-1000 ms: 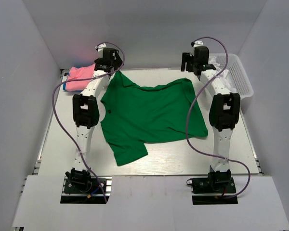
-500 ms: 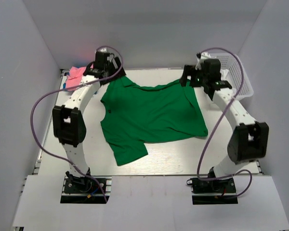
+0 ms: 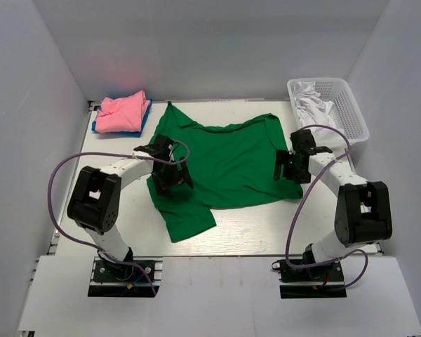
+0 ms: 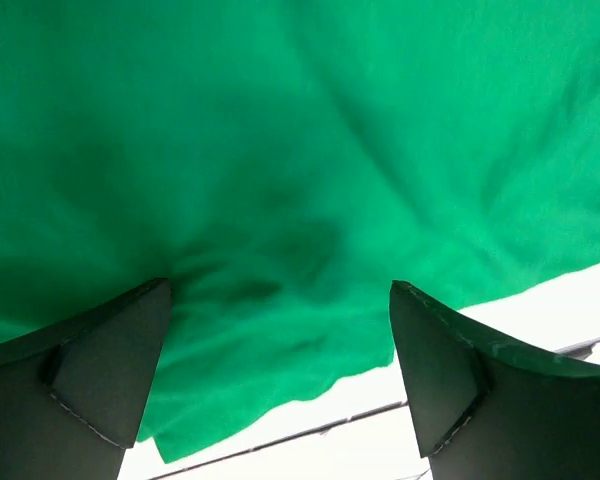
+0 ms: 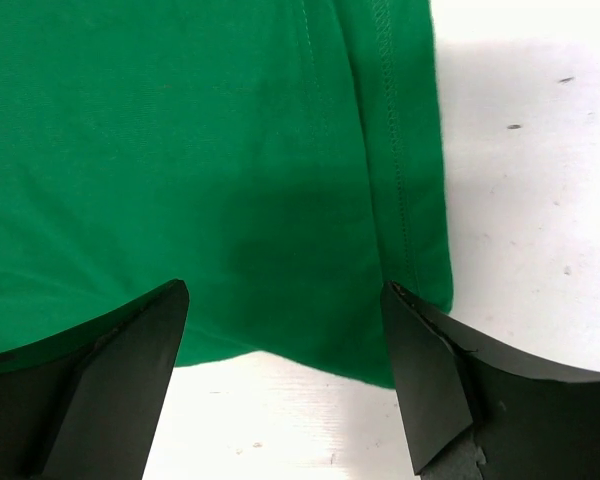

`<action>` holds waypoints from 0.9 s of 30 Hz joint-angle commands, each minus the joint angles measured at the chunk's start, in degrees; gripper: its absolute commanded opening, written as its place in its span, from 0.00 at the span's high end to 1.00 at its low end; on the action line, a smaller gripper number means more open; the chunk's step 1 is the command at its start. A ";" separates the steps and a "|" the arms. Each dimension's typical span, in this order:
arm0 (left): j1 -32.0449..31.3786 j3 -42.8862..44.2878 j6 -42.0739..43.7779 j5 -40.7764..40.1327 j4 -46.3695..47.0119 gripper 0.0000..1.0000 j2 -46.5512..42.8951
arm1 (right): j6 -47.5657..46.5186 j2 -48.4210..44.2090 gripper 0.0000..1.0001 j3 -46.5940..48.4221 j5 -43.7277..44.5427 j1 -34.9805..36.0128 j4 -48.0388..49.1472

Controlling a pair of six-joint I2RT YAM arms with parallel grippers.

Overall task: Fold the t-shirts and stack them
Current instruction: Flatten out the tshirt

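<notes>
Green cloth covers the middle of your table (image 3: 281, 235): the green t-shirt (image 3: 224, 165) lies spread flat, one sleeve toward the near edge. Your left gripper (image 3: 171, 177) hangs over its left side, jaws wide apart, gripping nothing. Your right gripper (image 3: 290, 166) sits over the shirt's right edge, likewise spread and empty. A folded pink t-shirt (image 3: 123, 111) rests on a blue t-shirt (image 3: 98, 128) far left; a white t-shirt (image 3: 310, 98) lies in the basket (image 3: 356, 119).

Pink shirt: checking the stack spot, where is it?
Top view: the pink shirt lies at the far-left corner of the table on a blue shirt, left of the green shirt.
</notes>
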 commanded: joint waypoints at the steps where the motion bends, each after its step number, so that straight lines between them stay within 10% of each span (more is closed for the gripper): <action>1: -0.96 -2.38 -1.70 1.50 -0.38 0.00 -5.56 | 0.57 2.46 0.17 1.30 0.10 -0.29 0.27; 18: -1.57 -6.07 -0.38 -12.13 -6.09 0.00 -4.60 | 5.93 18.20 0.18 15.25 3.87 -3.72 -0.24; 27: -0.96 -5.91 -0.38 -19.67 -8.81 0.00 -2.85 | 1.36 10.76 0.20 17.74 -3.15 -5.39 -2.62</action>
